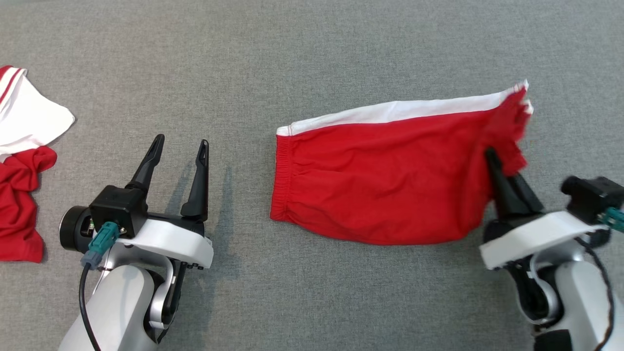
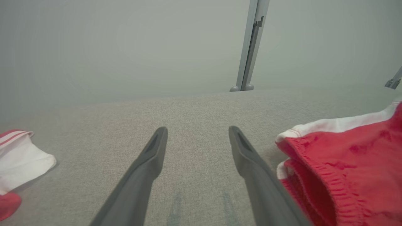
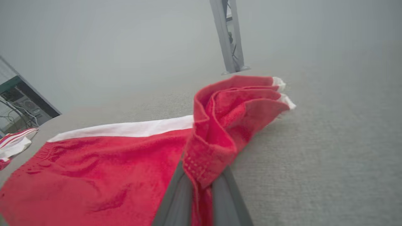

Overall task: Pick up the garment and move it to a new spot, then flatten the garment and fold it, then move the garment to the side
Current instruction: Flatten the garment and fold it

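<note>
Grey mat (image 1: 312, 48): right gripper (image 1: 490, 156), fingers pinching the red shorts (image 1: 380, 180) at their bunched end; left gripper (image 1: 181, 142), fingers spread, off left of the waistband (image 1: 281, 175).

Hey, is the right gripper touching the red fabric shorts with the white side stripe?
Touching. The right wrist view shows the right gripper's dark fingers pinched shut on a bunched edge of the red fabric shorts with the white side stripe.

You had no text, label, brand, number or sign that could be read in any of the views. The red garment (image 1: 385, 180) showed no lettering you could make out.
</note>
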